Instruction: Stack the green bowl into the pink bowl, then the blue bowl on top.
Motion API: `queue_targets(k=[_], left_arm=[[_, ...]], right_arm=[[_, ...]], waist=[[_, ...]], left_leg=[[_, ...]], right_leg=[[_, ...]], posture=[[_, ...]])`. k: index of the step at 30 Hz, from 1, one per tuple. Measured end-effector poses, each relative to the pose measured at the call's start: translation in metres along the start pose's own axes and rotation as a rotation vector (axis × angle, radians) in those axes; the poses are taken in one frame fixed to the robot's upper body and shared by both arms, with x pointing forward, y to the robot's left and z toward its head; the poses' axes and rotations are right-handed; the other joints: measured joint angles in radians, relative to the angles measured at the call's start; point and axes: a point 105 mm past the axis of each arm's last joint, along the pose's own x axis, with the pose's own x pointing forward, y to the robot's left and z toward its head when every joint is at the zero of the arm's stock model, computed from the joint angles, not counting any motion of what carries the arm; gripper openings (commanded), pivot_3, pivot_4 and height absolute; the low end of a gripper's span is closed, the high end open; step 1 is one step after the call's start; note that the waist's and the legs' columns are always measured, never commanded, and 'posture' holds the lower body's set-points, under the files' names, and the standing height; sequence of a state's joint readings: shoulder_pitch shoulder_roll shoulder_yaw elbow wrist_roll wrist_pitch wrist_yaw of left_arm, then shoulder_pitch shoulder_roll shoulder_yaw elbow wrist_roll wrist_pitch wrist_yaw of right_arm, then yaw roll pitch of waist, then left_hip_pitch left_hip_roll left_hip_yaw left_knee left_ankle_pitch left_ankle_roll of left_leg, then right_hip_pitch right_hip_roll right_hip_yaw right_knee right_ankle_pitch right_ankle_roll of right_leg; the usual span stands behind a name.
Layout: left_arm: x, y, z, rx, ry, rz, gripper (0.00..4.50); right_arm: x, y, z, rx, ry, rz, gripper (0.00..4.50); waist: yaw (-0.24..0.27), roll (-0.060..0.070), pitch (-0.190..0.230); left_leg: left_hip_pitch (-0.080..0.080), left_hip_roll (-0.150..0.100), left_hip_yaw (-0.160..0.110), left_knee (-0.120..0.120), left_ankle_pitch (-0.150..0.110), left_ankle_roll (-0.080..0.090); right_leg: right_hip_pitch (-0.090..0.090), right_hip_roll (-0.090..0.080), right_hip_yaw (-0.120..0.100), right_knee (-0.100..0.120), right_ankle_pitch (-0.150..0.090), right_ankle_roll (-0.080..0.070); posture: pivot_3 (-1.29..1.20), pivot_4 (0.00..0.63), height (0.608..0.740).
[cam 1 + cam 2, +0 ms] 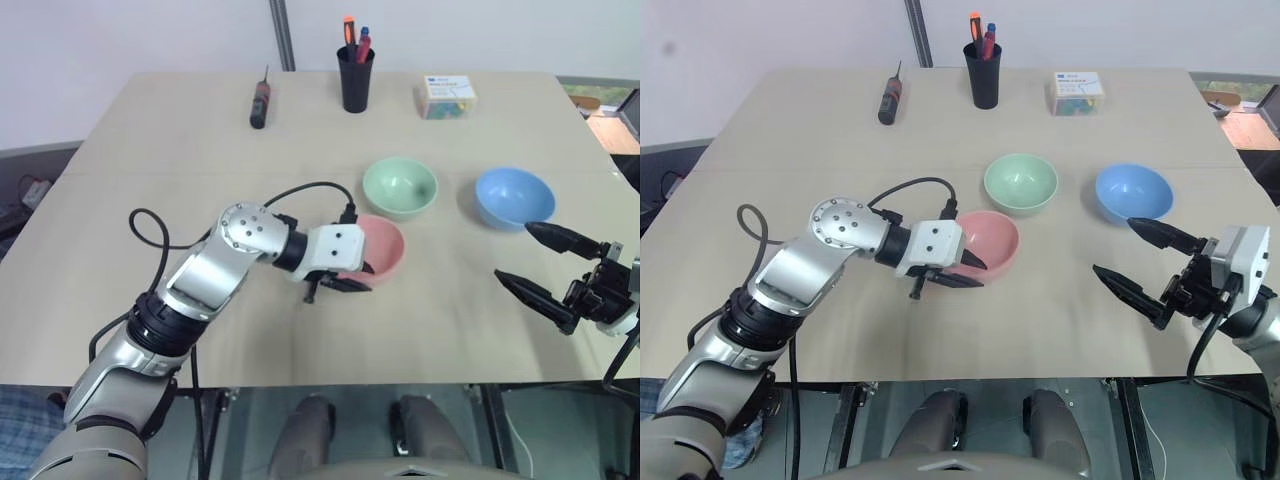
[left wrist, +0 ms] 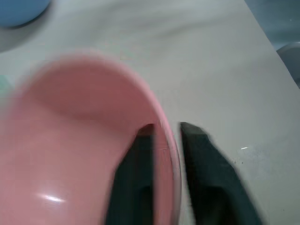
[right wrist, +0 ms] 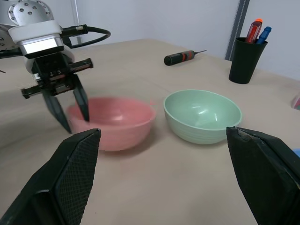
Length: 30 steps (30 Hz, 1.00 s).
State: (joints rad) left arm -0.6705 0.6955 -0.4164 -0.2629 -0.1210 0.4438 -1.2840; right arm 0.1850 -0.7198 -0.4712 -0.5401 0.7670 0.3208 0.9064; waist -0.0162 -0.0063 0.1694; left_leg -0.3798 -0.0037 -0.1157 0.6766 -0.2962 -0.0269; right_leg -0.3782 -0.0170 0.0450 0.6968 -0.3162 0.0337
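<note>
Three bowls sit unstacked on the beige tabletop (image 1: 150, 170), all upright. Pink bowl (image 1: 385, 245): nearest the front edge, about midway between the left and right edges. Green bowl (image 1: 400, 186): just behind the pink one toward the far edge, close beside it but apart. Blue bowl (image 1: 514, 196): toward the right edge, level with the green bowl and well apart from it. Left tool (image 1: 338, 282) is at the pink bowl's near-left rim, fingers partly spread; in the left wrist view one finger (image 2: 136, 178) stands inside the rim and the other outside — the wall runs between them with a gap on the outer side, so no firm clamp is visible. Right tool (image 1: 1132, 258) hovers above the tabletop near the right edge, in front of the blue bowl, its two black fingers spread wide and empty. Along the far edge stand a black pen cup (image 1: 355, 78) with red and blue pens, a screwdriver (image 1: 260, 100) lying to its left, and a small clear box (image 1: 446, 96) to its right.
</note>
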Motion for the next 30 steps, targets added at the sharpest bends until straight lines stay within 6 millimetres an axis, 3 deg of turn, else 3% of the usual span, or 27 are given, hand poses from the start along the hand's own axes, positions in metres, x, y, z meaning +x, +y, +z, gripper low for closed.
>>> queue_targets(k=[4, 5, 15, 23, 30], left_arm=[[-0.004, 0.003, -0.003, -0.055, -0.011, 0.042, 4.24], [-0.005, 0.004, -0.003, -0.061, -0.014, 0.049, 4.38], [-0.05, 0.027, 0.008, -0.203, -0.404, 0.34, 4.38], [-0.067, 0.018, -0.01, -0.266, -0.557, 0.455, 4.38], [-0.093, 0.011, -0.018, -0.318, -0.67, 0.593, 4.38]], right_arm=[[0.002, -0.003, 0.001, 0.002, -0.004, -0.012, 4.5], [0.002, -0.003, 0.0, 0.004, -0.002, -0.014, 4.5], [0.024, -0.021, -0.015, 0.023, 0.13, -0.018, 4.5], [0.077, -0.048, -0.005, -0.146, 0.179, 0.086, 4.5], [0.127, -0.072, -0.034, -0.275, 0.355, 0.124, 4.5]], waist=[[0.0, 0.0, 0.0], [0.0, 0.0, 0.0], [0.0, 0.0, 0.0], [-0.012, 0.0, 0.0], [-0.028, 0.0, 0.001]], left_leg=[[0.0, 0.0, 0.0, 0.0, 0.0, 0.0], [0.0, 0.0, -0.001, 0.0, 0.0, 0.0], [0.0, 0.004, 0.0, 0.003, 0.0, 0.0], [-0.001, 0.005, 0.0, 0.004, 0.001, -0.001], [-0.001, 0.005, 0.0, 0.003, 0.002, -0.003]], right_leg=[[0.0, 0.0, 0.0, 0.0, 0.0, 0.0], [0.0, 0.0, 0.0, 0.0, 0.0, 0.0], [0.001, 0.0, -0.001, 0.001, 0.0, 0.0], [0.0, 0.0, -0.001, 0.0, 0.0, 0.0], [-0.001, -0.001, -0.001, 0.0, 0.0, 0.0]], posture=[[0.0, 0.15, 0.739], [0.0, 0.15, 0.739], [0.0, 0.15, 0.739], [0.0, 0.15, 0.739], [0.0, 0.15, 0.739]])
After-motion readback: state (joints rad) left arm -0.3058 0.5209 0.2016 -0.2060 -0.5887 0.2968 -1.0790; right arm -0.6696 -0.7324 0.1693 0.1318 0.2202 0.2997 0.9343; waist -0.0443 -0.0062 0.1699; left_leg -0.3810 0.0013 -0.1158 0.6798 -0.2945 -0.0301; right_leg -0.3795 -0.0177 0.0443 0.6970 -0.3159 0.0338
